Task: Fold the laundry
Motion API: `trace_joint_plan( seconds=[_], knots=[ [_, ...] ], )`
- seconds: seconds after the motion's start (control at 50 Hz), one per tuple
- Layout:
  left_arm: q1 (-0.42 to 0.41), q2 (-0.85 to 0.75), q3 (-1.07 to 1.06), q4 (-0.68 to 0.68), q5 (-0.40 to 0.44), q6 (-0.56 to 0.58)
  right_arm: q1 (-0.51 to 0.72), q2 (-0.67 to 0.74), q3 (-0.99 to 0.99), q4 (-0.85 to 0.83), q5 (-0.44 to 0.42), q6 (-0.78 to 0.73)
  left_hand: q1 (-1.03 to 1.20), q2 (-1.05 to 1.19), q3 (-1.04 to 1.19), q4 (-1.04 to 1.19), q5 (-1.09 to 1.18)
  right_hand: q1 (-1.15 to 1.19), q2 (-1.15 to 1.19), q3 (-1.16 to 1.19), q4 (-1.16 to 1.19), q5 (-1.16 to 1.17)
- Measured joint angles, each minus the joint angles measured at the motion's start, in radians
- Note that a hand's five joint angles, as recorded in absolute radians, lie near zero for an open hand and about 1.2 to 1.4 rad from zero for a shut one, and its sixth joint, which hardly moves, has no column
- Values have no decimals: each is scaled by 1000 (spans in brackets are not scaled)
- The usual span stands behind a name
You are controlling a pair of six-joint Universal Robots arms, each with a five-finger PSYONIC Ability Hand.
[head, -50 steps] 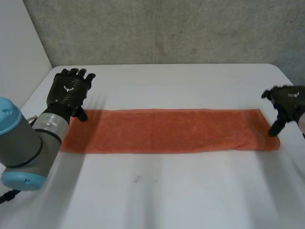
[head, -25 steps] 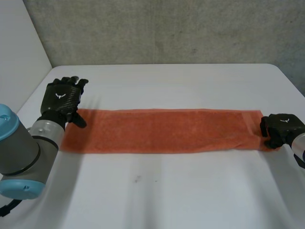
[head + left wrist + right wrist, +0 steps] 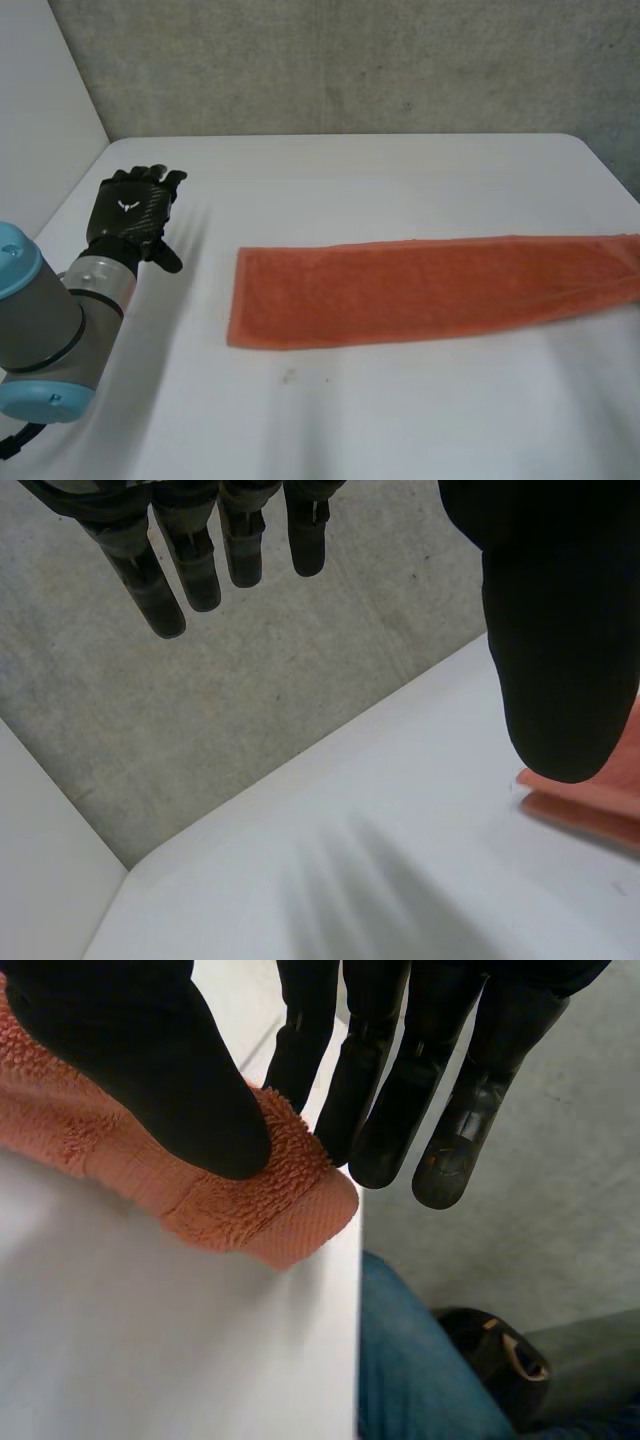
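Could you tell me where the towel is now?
Head view: the towel lies on the table, right side, its end pinched by the right robot hand.

Towel (image 3: 420, 290): orange-salmon throughout, looped terry pile with no print; the corner in the right wrist view ends in a smoother flat-woven band of the same orange. Left hand (image 3: 130, 212): black, its back in a fine carbon-weave check with a small white mark; right hand (image 3: 130, 1050): black, with the same white mark; left arm (image 3: 40, 320): grey joint, light-blue cap. Tabletop (image 3: 400, 180): plain white; wall (image 3: 350, 65) behind its far edge: mottled grey with darker specks; side panel (image 3: 40, 100) past its left edge: plain white; cloth (image 3: 420, 1360) beyond the edge by the towel's corner: blue.
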State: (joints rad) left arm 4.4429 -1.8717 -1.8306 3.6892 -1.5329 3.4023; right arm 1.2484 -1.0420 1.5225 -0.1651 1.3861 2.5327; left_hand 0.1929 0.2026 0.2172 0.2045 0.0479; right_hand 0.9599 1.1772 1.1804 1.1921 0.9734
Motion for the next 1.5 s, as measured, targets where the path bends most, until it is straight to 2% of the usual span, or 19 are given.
trace_joint_plan(
  seconds=[0.14, 0.22, 0.32, 0.4, 0.48, 0.56, 0.74, 0.78, 0.82, 0.86, 0.88, 0.9, 1.08, 1.24, 1.32, 1.34, 1.36, 1.42, 1.5],
  knots=[
    [0, 2, -4, 0, 0, 0, 46, -20, -23, -5, -51, 8, 0, 0, 0, 0, 0, 1, 0, 3, 0, 8],
    [1, 2, -4, 1, -1, 0, 159, -56, -43, -8, -76, 37, 0, 0, 0, 0, 0, 5, 0, 11, 0, 9],
    [3, 4, -4, 1, -1, 0, 419, -97, -100, -8, -91, 73, 0, 0, 0, 0, 0, 5, 0, 13, 0, 9],
    [5, 5, -4, 2, -2, 0, 539, -96, -134, -8, -91, 77, 0, 0, 0, 0, 0, 5, 0, 14, 0, 9],
    [7, 8, -5, 2, -3, 0, 836, -4, -245, -6, -95, 77, 0, 0, 0, 0, 0, 5, 0, 14, 0, 9],
    [7, 10, -6, 2, -3, 0, 1001, 104, -327, -3, -102, 73, 0, 0, 0, 0, 0, 5, 0, 14, 0, 9],
    [6, 11, -10, 3, -2, 0, 1168, 298, -416, 18, -97, 59, 0, 0, 0, -1, 0, 0, -17, -3, -15, 0],
    [6, 11, -10, 3, -2, 0, 1168, 298, -416, 18, -97, 59, 0, 0, 0, -1, 0, 0, -17, -3, -15, 0],
    [4, 11, -11, 3, 0, 0, 1177, 309, -416, 39, -73, 55, 0, 0, 0, 0, 0, -480, -546, -533, -552, -485],
    [2, 11, -12, 3, 1, 0, 1175, 296, -409, 47, -57, 56, 0, 0, 0, 0, 0, -569, -666, -631, -651, -584],
    [0, 12, -12, 2, 1, 0, 1171, 275, -401, 54, -37, 59, 0, 0, 0, 0, 0, -730, -892, -886, -904, -843],
    [-2, 12, -12, 2, 2, 0, 1164, 251, -390, 61, -18, 63, 0, 0, 0, 0, 0, -753, -949, -954, -956, -899],
    [-44, 26, -12, -1, 7, 0, 1019, 40, -230, 111, 82, 188, 0, 0, 0, 0, 0, -753, -957, -967, -959, -910],
    [-128, 29, 0, -2, 5, 0, 810, -76, 2, 125, 50, 317, 0, 0, 0, 0, 0, -753, -957, -967, -959, -910],
    [-157, 25, 1, -1, 3, 1, 705, -79, 103, 110, 7, 322, 0, 0, 0, 0, 0, -733, -919, -930, -934, -882],
    [-162, 24, 1, -1, 2, 1, 680, -75, 124, 99, -7, 319, 0, 0, 0, 0, 0, -537, -701, -702, -714, -675],
    [-164, 24, 0, -1, 2, 1, 663, -71, 137, 89, -16, 316, 0, 0, 0, 0, 0, -537, -701, -702, -714, -675],
    [-166, 22, -3, -1, 0, 2, 618, -49, 167, 42, -34, 299, 0, 0, 0, 0, 0, -39, -105, -136, -148, -138],
    [-162, 22, -9, -1, -3, 1, 591, -24, 171, -21, -31, 256, 0, 0, 0, 0, 0, -6, 2, 0, -4, -18]
  ],
)
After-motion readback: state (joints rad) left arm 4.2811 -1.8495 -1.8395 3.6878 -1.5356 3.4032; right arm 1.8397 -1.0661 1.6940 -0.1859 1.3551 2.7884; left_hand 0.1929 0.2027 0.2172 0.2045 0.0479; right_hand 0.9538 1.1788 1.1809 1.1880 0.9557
